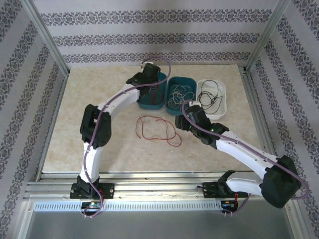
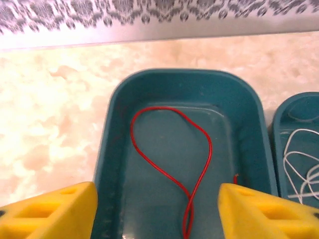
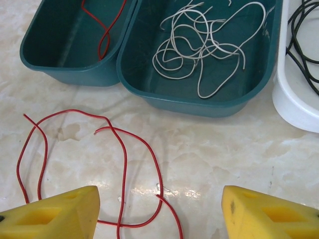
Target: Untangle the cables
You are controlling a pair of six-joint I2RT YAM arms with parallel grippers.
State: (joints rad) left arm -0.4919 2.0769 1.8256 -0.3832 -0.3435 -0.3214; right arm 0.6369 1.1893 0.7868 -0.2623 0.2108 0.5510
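Observation:
The cables lie sorted by colour. A red cable [image 2: 172,164] rests looped on the floor of the left teal tray [image 2: 184,74], and my left gripper [image 2: 157,209] hangs open above it with nothing between the yellow fingers. In the top view that gripper [image 1: 149,79] sits over the same tray [image 1: 160,102]. Two more red cables [image 1: 157,130] sprawl crossed on the table. My right gripper [image 3: 159,211] is open well above the table, off to the right of them [image 3: 119,164], not touching. White cables [image 3: 199,50] fill the middle teal tray [image 3: 199,104]. A black cable [image 3: 304,40] lies in the white tray [image 3: 294,104].
The three trays stand side by side at the back of the marble-patterned table [image 1: 99,144]. Aluminium frame posts and patterned walls close in the sides and back. The right arm [image 1: 234,144] reaches diagonally across the table's right half.

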